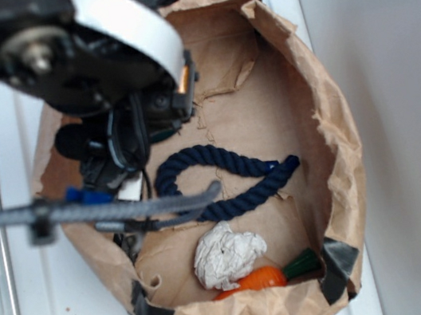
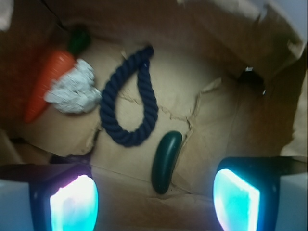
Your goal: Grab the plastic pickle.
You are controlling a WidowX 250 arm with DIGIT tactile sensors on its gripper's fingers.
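Wrist view: glossy dark green plastic pickle lies between the spread jaws of the gripper, untouched, long axis running nearly straight ahead.

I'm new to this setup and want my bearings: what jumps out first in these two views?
In the wrist view, the tool stands open, its two glowing cyan pads low in the frame, with the dark green plastic pickle lying on the brown paper between them. Beside the pickle lies a navy rope loop; beyond it an orange carrot toy touches a crumpled white paper wad.
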